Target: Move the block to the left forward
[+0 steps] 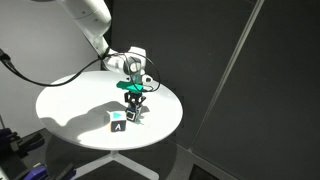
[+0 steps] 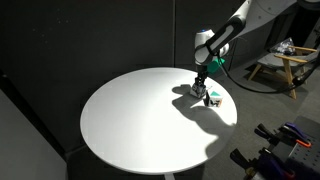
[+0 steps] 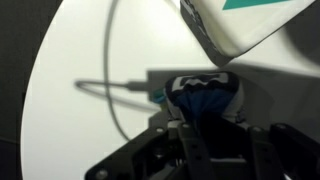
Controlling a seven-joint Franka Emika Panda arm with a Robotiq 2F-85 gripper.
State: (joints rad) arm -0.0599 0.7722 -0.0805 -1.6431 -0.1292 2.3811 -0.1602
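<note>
The block [image 3: 205, 100] shows a dark-blue face with a dark and white top edge, right between my fingers in the wrist view. My gripper [image 3: 200, 118] looks shut on it. In both exterior views the gripper [image 1: 133, 100] [image 2: 201, 88] points down over the table's edge zone, with the block [image 1: 135, 113] [image 2: 207, 96] at its tips, at or just above the table surface. The block's lower part is hidden by my fingers in the wrist view.
A white block with a white letter "A" [image 1: 119, 122] on a black face lies right beside the gripper near the rim of the round white table [image 1: 70, 100] [image 2: 130, 120]. A cable shadow [image 3: 110, 90] crosses the tabletop. Dark panels surround the table.
</note>
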